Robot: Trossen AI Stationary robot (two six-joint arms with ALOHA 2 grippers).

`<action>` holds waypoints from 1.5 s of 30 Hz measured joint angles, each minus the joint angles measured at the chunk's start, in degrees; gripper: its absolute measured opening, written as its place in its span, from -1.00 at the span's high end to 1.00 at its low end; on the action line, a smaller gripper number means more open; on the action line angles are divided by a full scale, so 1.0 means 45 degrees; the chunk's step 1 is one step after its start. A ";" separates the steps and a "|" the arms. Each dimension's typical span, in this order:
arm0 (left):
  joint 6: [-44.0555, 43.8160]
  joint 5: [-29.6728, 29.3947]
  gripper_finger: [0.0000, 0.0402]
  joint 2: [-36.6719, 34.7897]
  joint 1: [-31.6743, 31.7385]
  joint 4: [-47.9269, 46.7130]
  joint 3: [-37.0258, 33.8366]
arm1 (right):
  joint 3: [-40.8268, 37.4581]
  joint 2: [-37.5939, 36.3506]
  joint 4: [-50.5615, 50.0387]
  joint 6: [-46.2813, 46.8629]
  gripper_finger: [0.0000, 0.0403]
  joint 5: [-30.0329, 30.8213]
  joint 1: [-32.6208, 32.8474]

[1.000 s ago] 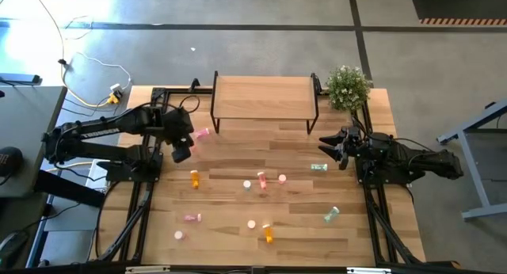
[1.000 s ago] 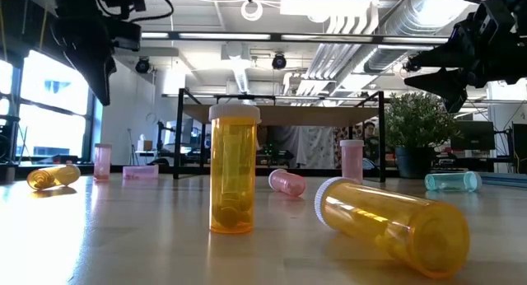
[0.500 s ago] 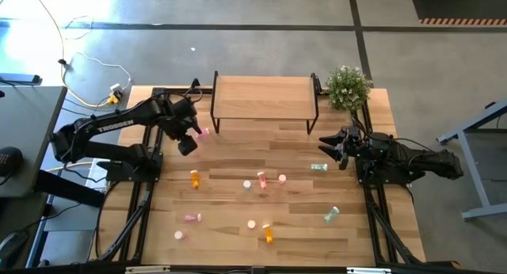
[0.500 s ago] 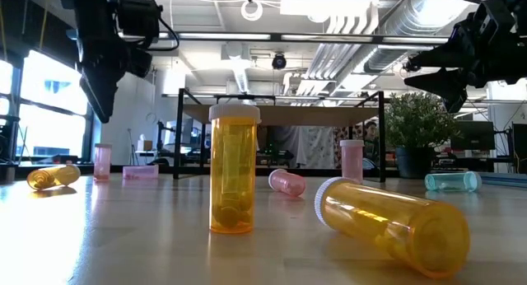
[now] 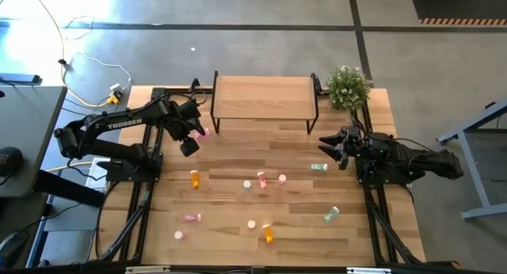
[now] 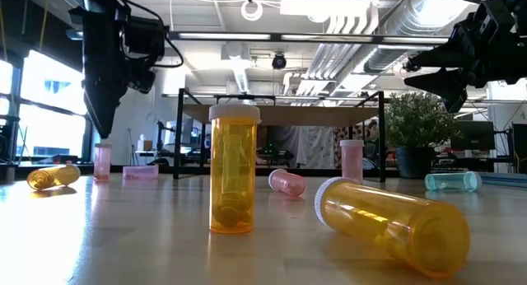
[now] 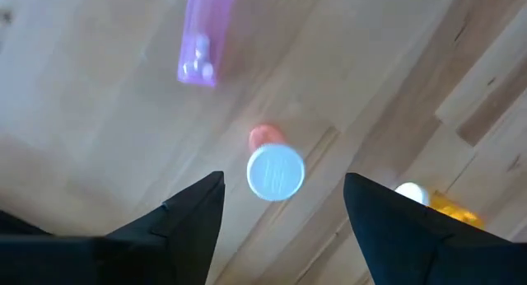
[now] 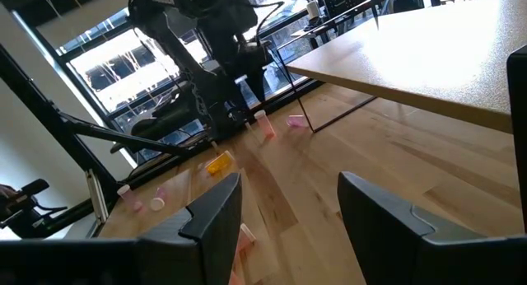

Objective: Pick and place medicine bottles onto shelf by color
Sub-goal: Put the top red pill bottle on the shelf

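Note:
My left gripper (image 5: 188, 146) points down near the shelf's left leg, open. In its wrist view the fingers stand on either side of an upright pink bottle's white cap (image 7: 276, 171), above it and apart from it; the low view shows that bottle (image 6: 102, 161) standing on its base below the gripper (image 6: 102, 124). Another pink bottle (image 5: 203, 132) lies on its side nearby. The shelf (image 5: 261, 97) stands at the far middle on its black legs. Other medicine bottles in pink, orange and teal are scattered over the table. My right gripper (image 5: 325, 143) waits open at the right, pointing level.
An orange bottle (image 5: 195, 178) lies just nearer than the left gripper. Pink bottles (image 5: 261, 180) cluster mid-table, teal ones (image 5: 318, 168) (image 5: 331, 215) lie to the right, and an orange one (image 5: 268, 234) lies near the front. A potted plant (image 5: 347, 85) stands beside the shelf's right end.
My left gripper has swung toward the table's far edge and the shelf, and has come down over the upright pink bottle. The bottles have stayed where they were.

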 joint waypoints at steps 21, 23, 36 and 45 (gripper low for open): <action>-0.0193 -0.0275 -0.13 0.1149 0.0000 0.0568 -0.0341 | 0.0000 -0.0002 0.0000 0.0000 0.04 -0.0005 -0.0002; -0.0131 -0.0277 -0.13 0.1310 0.0000 0.0650 -0.0341 | 0.0000 -0.0002 0.0000 -0.0001 0.04 -0.0004 0.0003; -0.0214 -0.0591 -0.07 0.1914 0.0000 0.0672 -0.0341 | 0.0000 -0.0002 0.0000 0.0000 0.04 -0.0005 -0.0002; -0.0095 -0.0271 0.24 0.1914 0.0000 0.0706 -0.0341 | 0.0000 0.0003 0.0000 0.0000 0.04 -0.0005 0.0003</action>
